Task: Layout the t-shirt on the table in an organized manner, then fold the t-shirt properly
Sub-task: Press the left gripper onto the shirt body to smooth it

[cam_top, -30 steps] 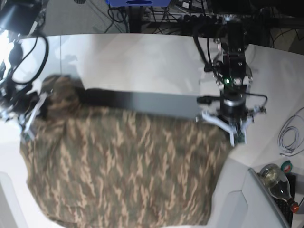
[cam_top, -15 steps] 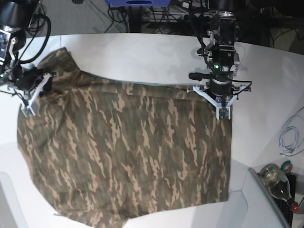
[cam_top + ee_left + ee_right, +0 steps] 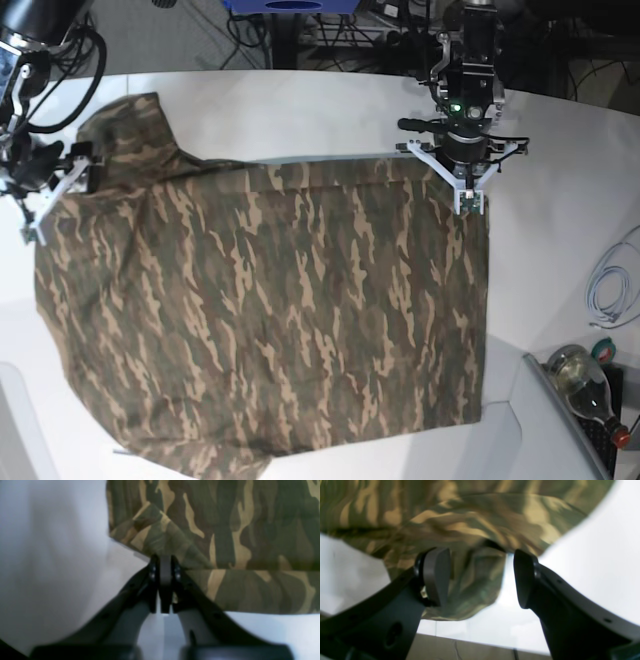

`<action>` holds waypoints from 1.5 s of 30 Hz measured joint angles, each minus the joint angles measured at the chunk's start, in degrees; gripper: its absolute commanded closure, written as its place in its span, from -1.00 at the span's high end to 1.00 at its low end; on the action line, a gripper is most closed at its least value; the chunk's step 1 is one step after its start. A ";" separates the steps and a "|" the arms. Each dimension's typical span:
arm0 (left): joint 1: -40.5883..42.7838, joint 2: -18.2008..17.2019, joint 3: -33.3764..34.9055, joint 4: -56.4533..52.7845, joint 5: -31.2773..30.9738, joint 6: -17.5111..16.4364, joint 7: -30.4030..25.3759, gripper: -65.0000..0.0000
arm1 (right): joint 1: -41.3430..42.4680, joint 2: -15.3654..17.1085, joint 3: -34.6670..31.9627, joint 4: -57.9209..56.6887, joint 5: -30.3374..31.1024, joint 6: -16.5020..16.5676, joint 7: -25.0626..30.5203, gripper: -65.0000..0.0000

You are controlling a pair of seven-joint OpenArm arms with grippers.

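Observation:
The camouflage t-shirt point(image 3: 280, 320) lies spread out and mostly flat on the white table point(image 3: 300, 110). My left gripper point(image 3: 470, 205) is at the shirt's far right corner. In the left wrist view the left gripper point(image 3: 163, 560) is shut on a folded edge of the t-shirt point(image 3: 250, 530). My right gripper point(image 3: 40, 215) is at the shirt's far left, by a bunched sleeve. In the right wrist view the right gripper point(image 3: 481, 575) is open, with a flap of the t-shirt point(image 3: 470, 517) lying between its fingers, gripped by neither. The collar is not visible.
A white cable point(image 3: 610, 285) lies at the table's right edge. A glass bottle point(image 3: 585, 385) and a pale tray edge point(image 3: 560, 440) are at the bottom right. Dark cables and stands crowd the space beyond the far edge.
Both grippers have moved toward the table's far edge, drawing the shirt's top edge with them. The shirt has gone from lifted and blurred to lying flat and stretched.

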 measured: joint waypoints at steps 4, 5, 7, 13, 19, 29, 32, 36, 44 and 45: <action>4.96 0.13 -0.15 8.81 -0.33 0.15 3.98 -0.11 | 2.34 0.48 0.11 1.25 0.04 -2.36 0.87 0.17; 6.84 0.24 -0.17 11.21 -0.39 0.13 5.57 -0.07 | 3.45 0.61 0.09 0.81 0.17 -2.54 2.23 0.17; 11.06 0.24 -0.22 16.39 -0.81 0.02 7.80 -0.07 | 5.64 2.14 -0.28 -1.88 1.05 -2.58 5.60 0.16; 10.43 0.31 -0.22 23.56 -0.96 -0.26 7.82 -0.76 | 12.72 8.31 -5.16 -21.92 -0.04 -3.08 15.87 0.15; -10.49 -0.39 -0.26 4.28 0.20 0.20 6.97 -1.00 | 15.67 10.62 -11.45 -34.67 0.39 -2.97 22.88 -0.80; -28.72 -1.60 0.44 -33.99 1.16 4.33 -6.62 -1.00 | 13.07 11.04 -11.65 -37.57 1.97 -3.13 26.14 -0.97; -33.83 -2.10 0.39 -43.87 5.27 4.90 -12.28 -1.00 | 9.57 11.06 -11.54 -34.47 2.27 -2.95 26.82 -0.97; -38.95 -2.12 0.37 -56.26 11.06 6.43 -23.28 -1.00 | 3.78 10.58 -11.45 -28.28 2.45 -3.04 26.56 -0.97; -48.50 -0.59 0.33 -68.78 10.69 4.70 -28.13 -1.00 | -6.88 4.92 -11.39 -13.66 0.92 -8.13 23.45 -0.97; -49.00 -0.07 0.33 -69.00 10.56 4.50 -27.96 -1.00 | -6.93 4.50 -11.39 -12.66 0.83 -8.09 21.79 -0.97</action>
